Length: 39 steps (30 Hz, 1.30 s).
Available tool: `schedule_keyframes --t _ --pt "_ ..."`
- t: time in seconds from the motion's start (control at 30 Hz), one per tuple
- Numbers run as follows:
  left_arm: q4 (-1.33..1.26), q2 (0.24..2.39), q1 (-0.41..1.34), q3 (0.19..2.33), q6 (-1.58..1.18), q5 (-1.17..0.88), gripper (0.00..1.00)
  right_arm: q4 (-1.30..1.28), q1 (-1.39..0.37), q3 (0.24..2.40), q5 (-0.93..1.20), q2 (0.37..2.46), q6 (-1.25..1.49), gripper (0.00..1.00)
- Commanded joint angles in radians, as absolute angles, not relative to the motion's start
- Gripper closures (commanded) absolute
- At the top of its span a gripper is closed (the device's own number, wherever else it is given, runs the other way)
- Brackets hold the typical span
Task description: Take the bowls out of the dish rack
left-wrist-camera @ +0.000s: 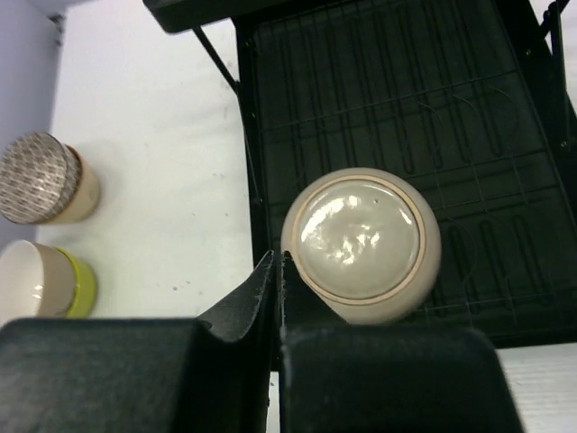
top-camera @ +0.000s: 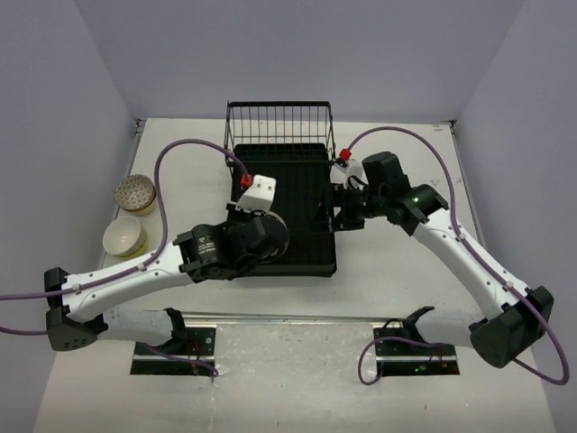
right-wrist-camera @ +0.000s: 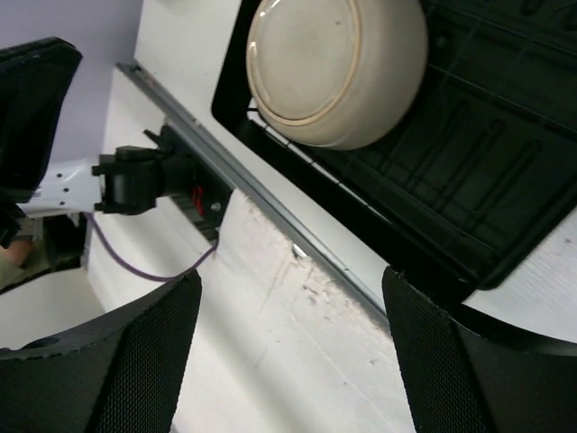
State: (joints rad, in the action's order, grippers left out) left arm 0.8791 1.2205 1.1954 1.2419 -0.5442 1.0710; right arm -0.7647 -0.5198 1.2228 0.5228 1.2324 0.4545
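Cream bowl (left-wrist-camera: 361, 244) upturned in dish rack (left-wrist-camera: 487, 162), two bowl stacks (left-wrist-camera: 41, 180) on table beside, left gripper (left-wrist-camera: 275, 271) jaws together beside bowl, right gripper (right-wrist-camera: 290, 289) jaws apart, empty.

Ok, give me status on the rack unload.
Left claw shut, empty, beside upturned cream bowl in dish rack. Right claw open at rack's right edge. Nothing blocking.

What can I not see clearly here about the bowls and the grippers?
Left wrist view: the left gripper covers the near rim of the upside-down bowl; whether they touch is unclear.
Top view: the left arm hides that bowl in the dish rack.
Right wrist view: the top edge cuts off the same bowl.
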Motion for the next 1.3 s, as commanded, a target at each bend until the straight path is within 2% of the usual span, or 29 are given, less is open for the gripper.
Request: schedule_keyframes --t 0.0,0.2,0.23,0.27,0.43,0.67,1.0,1.1,1.27 --pt "0.988 1.183 1.158 1.276 -0.785 0.942 1.0 -0.582 -0.549 1.229 0.63 1.275 0.586 0.18" --pt "0.859 1.103 1.085 1.148 -0.834 0.767 1.0 -0.382 -0.578 1.169 0.684 1.371 0.719 0.16" --pt "0.812 1.086 1.063 1.102 -0.836 0.731 1.0 -0.37 -0.587 1.17 0.683 1.385 0.726 0.1" --pt "0.784 1.078 1.014 1.077 -0.83 0.66 1.0 -0.355 -0.594 1.167 0.681 1.408 0.745 0.09" --pt "0.717 1.036 0.936 0.988 -0.894 0.585 1.0 -0.244 -0.603 1.108 0.655 1.445 0.813 0.01" --pt "0.689 1.078 0.858 0.997 -0.867 0.523 1.0 -0.224 -0.62 1.052 0.543 1.456 0.867 0.01" --pt "0.663 1.077 0.844 0.98 -0.899 0.52 1.0 -0.036 -0.661 0.775 0.316 1.186 1.008 0.02" --pt "0.655 1.063 0.842 0.957 -0.928 0.519 1.0 0.042 -0.663 0.698 0.317 1.15 1.035 0.02" --pt "0.638 1.046 0.827 0.927 -0.98 0.486 1.0 0.133 -0.663 0.703 0.36 1.219 1.051 0.02"
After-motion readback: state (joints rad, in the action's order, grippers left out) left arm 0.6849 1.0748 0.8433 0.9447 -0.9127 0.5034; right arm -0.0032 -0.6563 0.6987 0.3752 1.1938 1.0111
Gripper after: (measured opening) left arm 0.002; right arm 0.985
